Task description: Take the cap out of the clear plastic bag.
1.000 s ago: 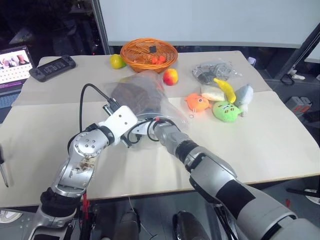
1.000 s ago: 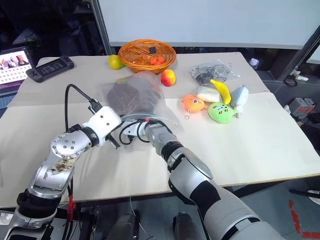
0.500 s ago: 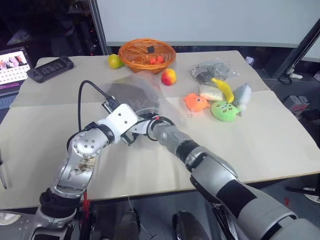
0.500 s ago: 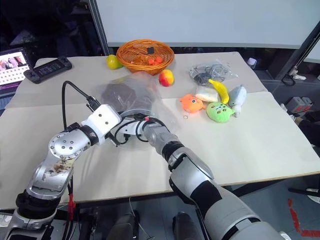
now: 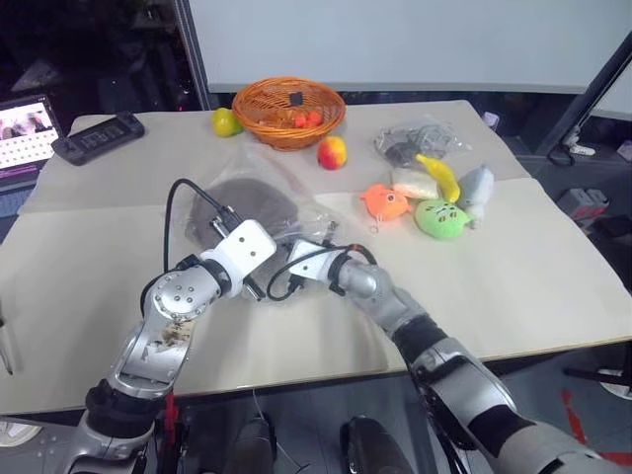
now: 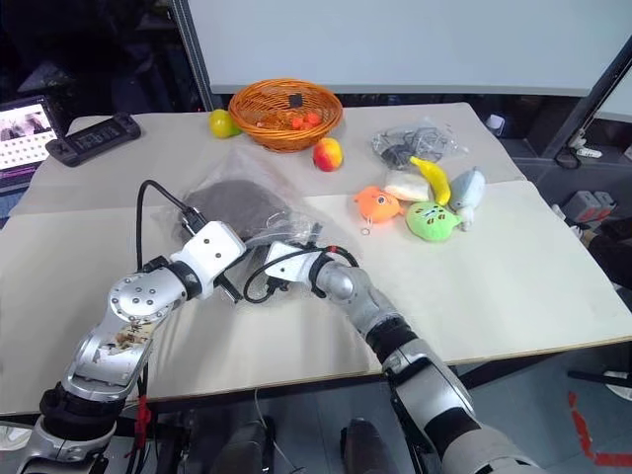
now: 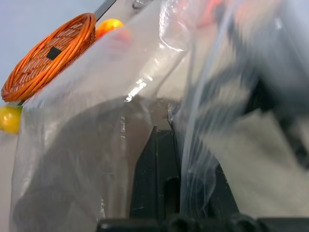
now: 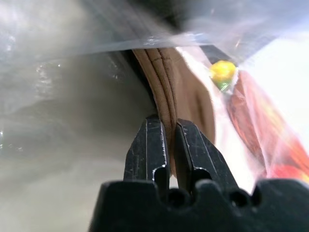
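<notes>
The dark brown cap (image 5: 240,200) lies inside the clear plastic bag (image 5: 308,213) on the table's middle. Both grippers meet at the bag's near edge. My right gripper (image 8: 166,126) is shut on the cap's tan brim edge (image 8: 164,82), with plastic film draped over it. In the left wrist view my left gripper (image 7: 163,133) is shut on a fold of the bag's film (image 7: 145,63), and the cap (image 7: 67,159) shows as a dark mass behind the plastic.
At the back stands an orange wicker basket (image 5: 288,104), with a green fruit (image 5: 225,121) and a peach (image 5: 332,152) beside it. To the right lie plush toys (image 5: 440,218), a banana (image 5: 441,176) and a small bag of dark items (image 5: 413,141). A handheld console (image 5: 102,135) sits far left.
My right arm has drawn back toward me and rolled its wrist. The bag with the cap, held up before, now lies lower and flatter and nearer the table's front.
</notes>
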You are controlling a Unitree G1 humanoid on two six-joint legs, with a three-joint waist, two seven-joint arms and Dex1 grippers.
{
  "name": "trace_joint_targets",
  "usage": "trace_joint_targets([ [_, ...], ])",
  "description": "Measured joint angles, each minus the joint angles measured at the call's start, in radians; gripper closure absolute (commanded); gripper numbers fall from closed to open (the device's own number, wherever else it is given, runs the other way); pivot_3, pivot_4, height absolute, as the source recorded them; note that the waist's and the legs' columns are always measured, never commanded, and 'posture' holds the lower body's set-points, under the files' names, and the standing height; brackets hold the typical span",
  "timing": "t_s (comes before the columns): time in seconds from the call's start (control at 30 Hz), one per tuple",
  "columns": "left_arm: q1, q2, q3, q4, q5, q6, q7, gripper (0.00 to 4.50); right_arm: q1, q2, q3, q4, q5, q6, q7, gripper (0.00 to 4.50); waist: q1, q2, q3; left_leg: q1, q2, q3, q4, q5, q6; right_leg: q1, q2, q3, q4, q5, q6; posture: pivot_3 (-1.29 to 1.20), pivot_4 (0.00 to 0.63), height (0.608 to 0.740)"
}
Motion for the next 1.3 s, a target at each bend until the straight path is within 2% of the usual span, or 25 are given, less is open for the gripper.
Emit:
trace_joint_targets([
  [0.23,0.001,0.0,-0.002,-0.02,-0.011,-0.01,-0.003,4.5,0.141,-0.085,-0.029,-0.332,0.141,0.227,0.232,4.48,0.018,0.0,0.0,0.0,0.0,0.0,0.002,0.0,0.0,0.001,0.0,-0.001,-0.001,0.0,0.0,0.0,0.15,0.74],
  [0.37,0.002,0.0,-0.002,-0.019,-0.017,-0.011,-0.003,4.5,0.194,-0.141,-0.038,-0.473,0.184,0.328,0.304,4.48,0.02,0.0,0.0,0.001,0.0,0.0,0.002,0.0,0.0,0.004,0.0,-0.002,-0.001,0.0,0.001,0.0,0.15,0.74],
  [0.57,0.002,0.0,-0.002,-0.02,-0.02,-0.015,-0.002,4.5,0.192,-0.198,-0.092,-0.555,0.248,0.446,0.357,4.48,0.026,0.0,0.0,0.003,0.0,-0.001,0.003,0.0,0.0,0.007,0.0,-0.003,-0.003,0.0,0.001,0.0,0.15,0.74],
  [0.77,0.0,0.0,-0.002,-0.019,-0.02,-0.02,0.001,4.5,0.116,-0.262,-0.172,-0.544,0.306,0.522,0.361,4.48,0.041,-0.001,0.0,0.003,0.0,-0.001,0.003,0.0,0.0,0.007,0.0,-0.003,-0.004,0.0,0.001,0.0,0.15,0.74],
  [0.93,-0.008,0.0,-0.002,-0.015,-0.022,-0.026,0.002,4.5,0.12,-0.375,-0.249,-0.7,0.507,0.752,0.499,4.48,0.047,-0.001,0.0,0.002,0.0,-0.001,0.002,-0.002,0.003,0.008,0.0,-0.003,-0.006,-0.001,0.001,0.0,0.15,0.74],
  [1.07,-0.006,0.0,-0.002,-0.007,-0.024,-0.031,0.001,4.5,0.201,-0.508,-0.269,-0.895,0.659,0.926,0.609,4.48,0.049,-0.001,0.0,0.001,0.0,-0.001,0.003,-0.003,0.005,0.01,-0.001,-0.004,-0.008,-0.001,0.001,0.0,0.15,0.74],
  [1.2,-0.005,-0.002,-0.005,0.018,-0.024,-0.03,0.001,4.5,0.273,-0.537,-0.227,-0.986,0.678,0.985,0.601,4.48,0.041,-0.001,0.0,0.003,0.0,-0.001,0.006,-0.003,0.005,0.011,0.0,-0.003,-0.008,-0.001,0.002,0.0,0.15,0.74],
  [1.3,-0.005,-0.002,-0.005,0.03,-0.023,-0.03,0.001,4.5,0.269,-0.499,-0.215,-1.001,0.647,0.988,0.524,4.48,0.039,-0.001,0.0,0.004,0.0,-0.001,0.006,-0.003,0.005,0.012,0.0,-0.003,-0.008,-0.001,0.004,0.0,0.15,0.74],
])
